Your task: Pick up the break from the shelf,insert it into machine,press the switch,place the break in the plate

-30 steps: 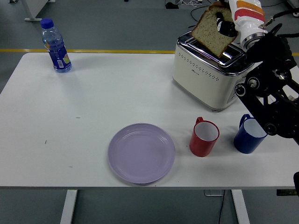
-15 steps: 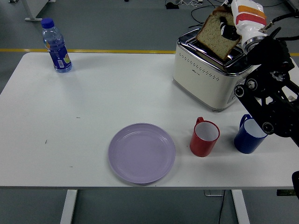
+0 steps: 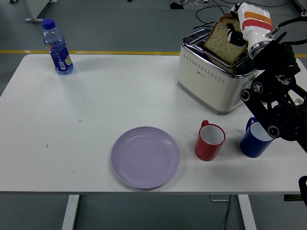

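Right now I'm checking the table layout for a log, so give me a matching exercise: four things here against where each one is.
Things:
1. bread slice
2. water bottle
3. purple plate
4. blue mug

Places:
A. far left corner of the table
B. near edge, centre
C. held by the right hand over the toaster
D. right of the red mug

Pairs: 1-C, 2-A, 3-B, 4-D
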`<state>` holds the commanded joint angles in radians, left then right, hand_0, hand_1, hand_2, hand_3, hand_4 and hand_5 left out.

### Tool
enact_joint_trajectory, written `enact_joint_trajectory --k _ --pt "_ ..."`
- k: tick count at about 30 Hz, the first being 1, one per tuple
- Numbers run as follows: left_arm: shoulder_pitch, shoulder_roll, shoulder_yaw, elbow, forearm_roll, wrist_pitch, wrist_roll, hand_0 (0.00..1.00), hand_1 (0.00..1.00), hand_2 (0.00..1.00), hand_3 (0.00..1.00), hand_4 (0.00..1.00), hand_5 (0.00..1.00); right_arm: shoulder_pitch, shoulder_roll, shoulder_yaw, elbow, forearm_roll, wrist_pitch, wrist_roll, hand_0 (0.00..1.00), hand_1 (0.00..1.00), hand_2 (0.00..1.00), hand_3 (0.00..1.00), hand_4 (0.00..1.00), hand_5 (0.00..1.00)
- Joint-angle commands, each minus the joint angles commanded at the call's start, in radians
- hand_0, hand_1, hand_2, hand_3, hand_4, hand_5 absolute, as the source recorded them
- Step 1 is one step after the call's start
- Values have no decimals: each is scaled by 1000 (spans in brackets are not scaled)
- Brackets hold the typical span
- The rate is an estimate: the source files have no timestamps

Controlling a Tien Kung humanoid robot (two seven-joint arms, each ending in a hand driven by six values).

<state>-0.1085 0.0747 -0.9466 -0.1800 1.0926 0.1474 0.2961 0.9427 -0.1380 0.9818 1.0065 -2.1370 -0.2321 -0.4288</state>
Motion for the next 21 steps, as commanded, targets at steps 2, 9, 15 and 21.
enact_joint_trajectory --k 2,9,15,21 --pt "0 0 0 0 0 0 0 651 569 593 602 311 961 1 1 -1 -3 -1 4 -1 338 431 512 568 490 2" --pt "0 0 1 0 -2 1 0 651 569 594 602 312 960 2 8 0 -20 -25 52 -2 624 631 690 736 621 2" --pt "0 -1 -1 0 1 0 0 651 569 594 602 312 961 2 10 -3 -25 -9 70 22 889 820 957 962 749 20" --pt "-1 -1 2 0 -2 0 0 651 569 594 602 312 963 1 10 -2 -28 10 46 39 931 873 996 998 778 32"
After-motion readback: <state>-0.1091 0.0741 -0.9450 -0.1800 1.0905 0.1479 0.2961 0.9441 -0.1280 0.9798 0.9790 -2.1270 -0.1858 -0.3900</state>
